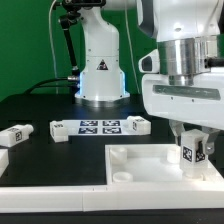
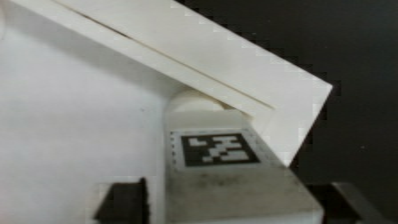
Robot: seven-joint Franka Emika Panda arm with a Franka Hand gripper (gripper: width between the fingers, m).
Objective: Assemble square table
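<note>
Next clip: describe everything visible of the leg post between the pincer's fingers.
The leg post is a short, smooth white plastic block with a black-and-white square tag on its camera-facing side. It stands upright at a corner of the square table panel, on the exterior view's right, between the pincer's fingers; whether they touch it is unclear.

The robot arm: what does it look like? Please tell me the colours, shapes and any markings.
The arm is white and rounded, with a grey metal ring above a boxy white claw. Its fingers are grey. The white base bears a black triangle mark and glows blue at the bottom; black cables run beside it.
</note>
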